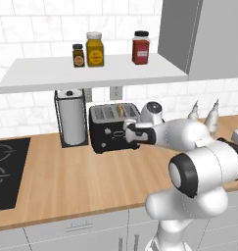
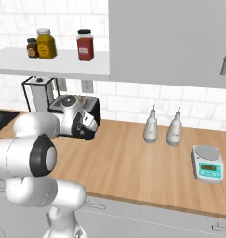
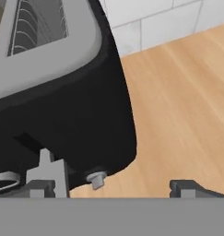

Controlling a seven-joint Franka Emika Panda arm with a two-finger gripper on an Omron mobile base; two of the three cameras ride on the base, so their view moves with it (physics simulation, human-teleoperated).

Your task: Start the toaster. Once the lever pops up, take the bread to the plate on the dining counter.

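The black toaster (image 1: 108, 128) stands on the wood counter against the tiled wall, with its grey slotted top (image 3: 44, 41) close in the hand view. The bread (image 1: 120, 109), a thin tan slice, stands upright in one slot. My gripper (image 1: 128, 131) is at the toaster's front right corner, low against its face (image 2: 89, 122). In the hand view my gripper (image 3: 115, 189) is open; its left fingertip (image 3: 42, 189) sits just over a grey lever (image 3: 46, 168) and beside a small knob (image 3: 97, 179). The plate and the dining counter are out of view.
A paper towel holder (image 1: 71, 117) stands left of the toaster, and a black cooktop (image 1: 5, 166) lies further left. A shelf (image 1: 91, 73) with spice jars hangs overhead. To the right are two white bottles (image 2: 151, 125) and a kitchen scale (image 2: 207, 163).
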